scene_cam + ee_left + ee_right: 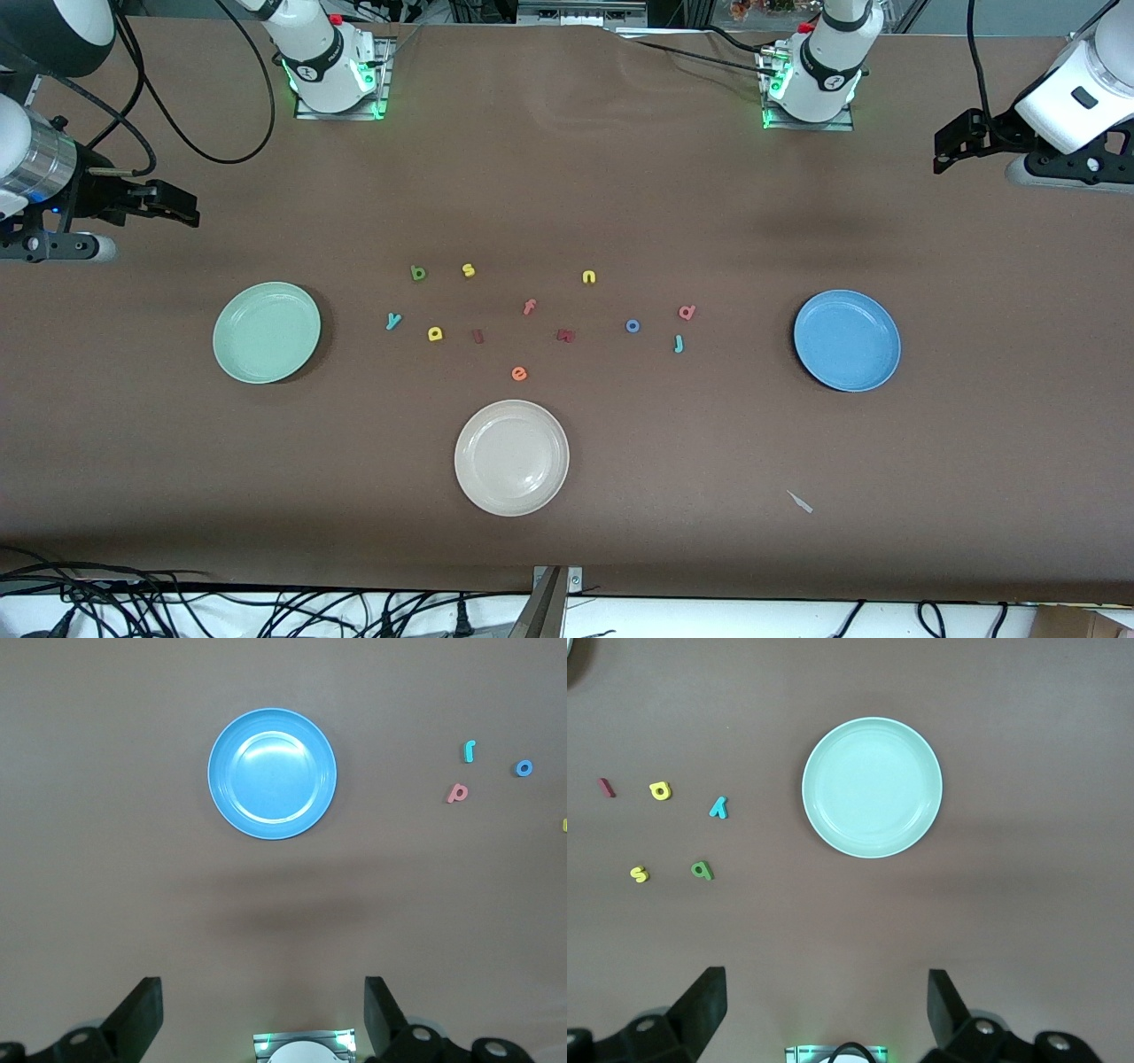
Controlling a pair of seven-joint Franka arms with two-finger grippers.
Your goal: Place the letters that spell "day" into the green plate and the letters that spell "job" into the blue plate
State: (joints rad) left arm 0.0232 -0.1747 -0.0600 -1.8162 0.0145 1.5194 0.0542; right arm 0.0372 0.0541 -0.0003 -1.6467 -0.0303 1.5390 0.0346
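We see a wide brown table (567,549) with both arm bases bolted along its farthest edge and a tangle of black cables (221,611) hanging below its nearest edge.

The right gripper (173,206) waits in the air over the right arm's end of the table, its jaws spread wide and empty. The left gripper (952,146) waits likewise over the left arm's end, jaws spread, holding nothing.

The green plate (232,359) lies toward the right arm's end, the blue plate (819,363) toward the left arm's end, both bare. A cream-white plate (478,487) sits between them, nearer the front camera.

The letters are scattered mid-table. Close to the green plate lie the teal "y" (393,321), the yellow "a" (435,334) and the dark green stem-and-bowl letter (418,273). Closer to the blue plate lie the blue "o" (633,326), the teal "j" (679,344) and the pinkish-red stem-and-bowl letter (687,312).

Between them lie a yellow "s" (469,270), a yellow "n" (589,277), a pinkish-red "f" (529,307) and an orange "e" (519,374).
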